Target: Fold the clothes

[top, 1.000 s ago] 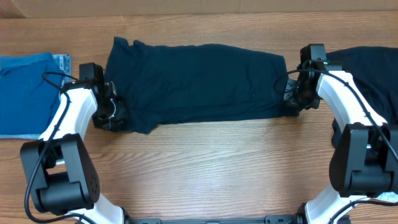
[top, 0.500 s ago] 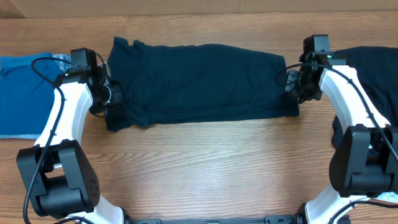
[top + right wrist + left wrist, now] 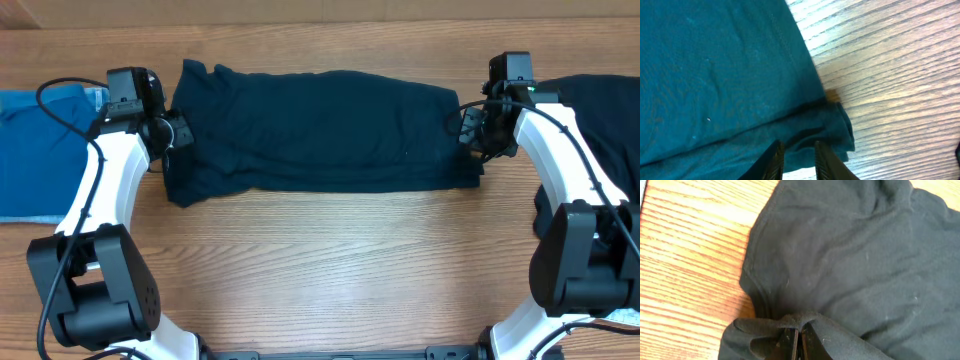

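**Navy garment held by the left grip only**

The wooden desk (image 3: 330, 280) fills the overhead view. Across its far half lies the dark navy garment (image 3: 320, 130), spread as a long band running left to right, mostly flat with shallow wrinkles. Its near edge is fairly straight, and its far left corner rises in a small peak. A second dark garment (image 3: 600, 115) lies at the right edge of the overhead view, partly behind the right arm (image 3: 560, 150). A brighter blue garment (image 3: 35, 150) lies flat at the left edge, just beside the left arm (image 3: 100, 200).

The left jaws are clenched on the navy garment's near-left corner, and the right jaws hover part open and empty above its near-right corner.

The overhead view hides both pairs of jaws under the wrists. The left wrist view shows the fingertips pressed together with a bunched fold of cloth pinched between them, and a stitched hem curving past bare wood. The right wrist view shows the cloth as teal, its doubled edge lying below two slightly parted fingers, the corner bulging out to the right.

A broad strip of bare wood lies between the garment's near edge and the arm bases. At the far side only a narrow strip shows.
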